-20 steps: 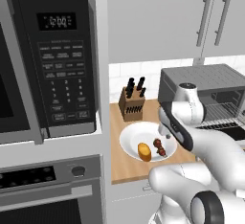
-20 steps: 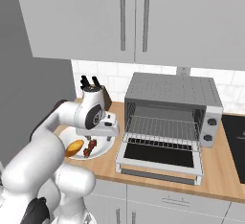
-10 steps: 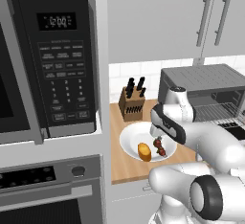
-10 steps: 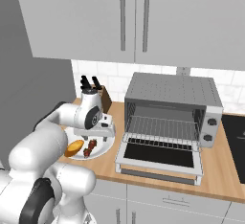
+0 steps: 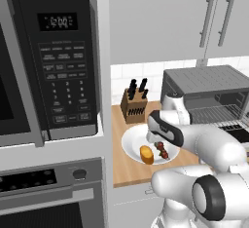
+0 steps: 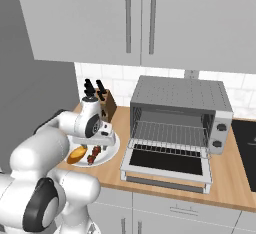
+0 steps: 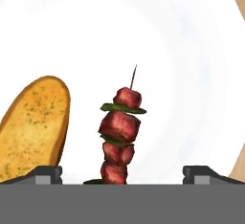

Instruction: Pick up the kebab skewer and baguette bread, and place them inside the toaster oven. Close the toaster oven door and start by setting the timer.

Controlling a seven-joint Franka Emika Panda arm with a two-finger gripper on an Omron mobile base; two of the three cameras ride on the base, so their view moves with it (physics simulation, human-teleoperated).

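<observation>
Two food items share one white plate (image 7: 191, 50) here, and the pincer (image 7: 122, 175) hangs right above it with its jaws spread as wide as they go, nothing held. The kebab skewer (image 7: 119, 129) sits dead centre between the two finger tips, running away from the pincer lengthwise, so my guess is the hand is lined up this way to drop straight down and pinch the stick across its width. It's a thin stick with chunky dark red meat pieces, a bit of green between them, and a bare pointed tip at the far end. The baguette bread (image 7: 33, 122) lies just beside the skewer, off by one finger tip, not touching it: a stubby golden-orange loaf with speckled crust. The toaster oven (image 6: 180, 113) waits off to the side, its toaster oven door (image 6: 167, 163) already dropped open with the rack showing, so it looks ready for loading.
</observation>
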